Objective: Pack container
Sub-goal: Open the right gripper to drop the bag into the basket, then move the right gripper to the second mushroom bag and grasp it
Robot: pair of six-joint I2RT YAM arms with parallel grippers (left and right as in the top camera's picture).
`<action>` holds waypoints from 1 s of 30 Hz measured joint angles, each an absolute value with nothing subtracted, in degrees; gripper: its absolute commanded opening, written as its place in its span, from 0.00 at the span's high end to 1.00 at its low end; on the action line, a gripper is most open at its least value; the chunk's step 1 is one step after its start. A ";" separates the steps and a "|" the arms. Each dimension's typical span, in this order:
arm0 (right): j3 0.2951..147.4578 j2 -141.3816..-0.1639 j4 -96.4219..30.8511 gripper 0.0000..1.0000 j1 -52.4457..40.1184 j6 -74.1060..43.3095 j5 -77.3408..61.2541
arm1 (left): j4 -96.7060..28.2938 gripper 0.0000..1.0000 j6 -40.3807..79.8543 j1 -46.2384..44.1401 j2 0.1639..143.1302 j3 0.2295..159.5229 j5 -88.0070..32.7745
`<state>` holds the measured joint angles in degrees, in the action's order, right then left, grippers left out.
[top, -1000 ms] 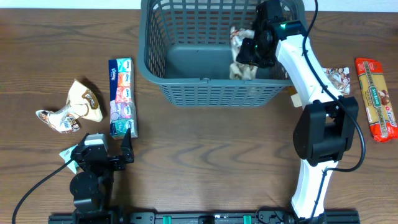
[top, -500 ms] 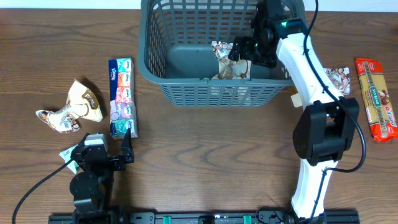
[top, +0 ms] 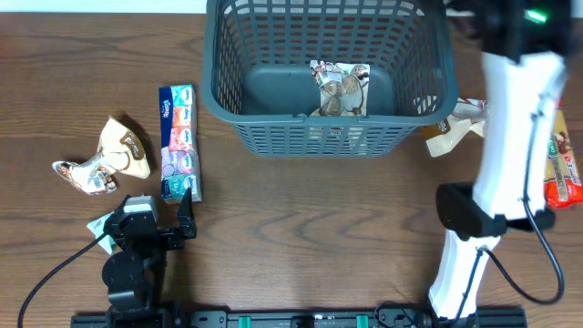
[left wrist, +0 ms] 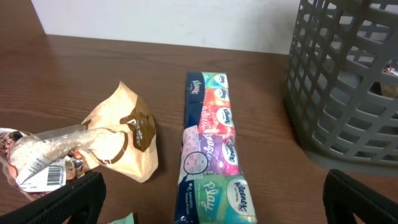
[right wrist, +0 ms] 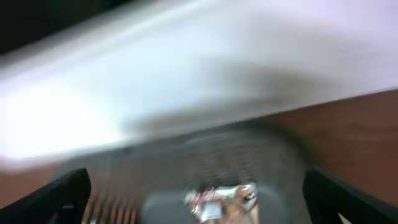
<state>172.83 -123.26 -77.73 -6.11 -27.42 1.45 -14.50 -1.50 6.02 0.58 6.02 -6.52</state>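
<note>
the container (top: 305, 119) stood upright at the far middle of the wooden table (top: 319, 228), its open top facing the overhead camera. 1 snack packet (top: 340, 88) lay flat on its solid floor, a little right of centre, with no gripper touching it.

the left gripper (left wrist: 212, 183) sat low at the near left of the table, jaws spread wide and nothing between them. just ahead of it lay a tissue pack (left wrist: 211, 155), set lengthwise and well left of the container. further left was a crumpled beige packet (left wrist: 43, 155) with a barcode, twisted in the middle. a small white and green piece (top: 98, 223) showed beside the gripper body (too little of it visible to name).

the right arm (top: 510, 137) rose tall on the right side, blurred in the overhead view. the right gripper (right wrist: 196, 186) hung high above the table; its wrist view was smeared, yet the 2 fingers showed at the lower corners, far apart and holding nothing, with the container and its packet below them.

a tan packet (top: 453, 130) lay just beside the container's near right corner, partly behind the arm. a red packet (top: 567, 173) lay at the right edge, also partly hidden.
</note>
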 measured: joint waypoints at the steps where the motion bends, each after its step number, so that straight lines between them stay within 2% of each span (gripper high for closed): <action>1: 174.93 -122.93 -79.83 0.01 -5.02 -29.34 3.84 | -14.50 0.01 -1.50 6.00 0.58 6.02 -6.52; 7: 179.50 -120.86 -96.68 0.01 4.10 -47.70 17.10 | -14.50 0.01 -1.50 6.00 0.58 6.02 -6.52; 11: 175.63 -120.86 -96.90 0.01 8.84 -55.00 17.82 | -14.50 0.01 -1.48 6.02 0.58 6.02 -6.52; 17: 160.86 -120.97 -96.64 0.01 11.51 -64.71 17.54 | -14.50 0.01 -1.50 6.00 0.58 6.02 -6.52; 23: 142.43 -121.49 -90.85 0.01 12.12 -72.53 17.28 | -14.50 0.01 -1.50 6.00 0.58 6.02 -6.52; 30: 123.66 -122.15 -75.57 0.01 12.19 -75.11 14.06 | -14.50 0.01 -1.50 6.00 0.58 6.02 -6.52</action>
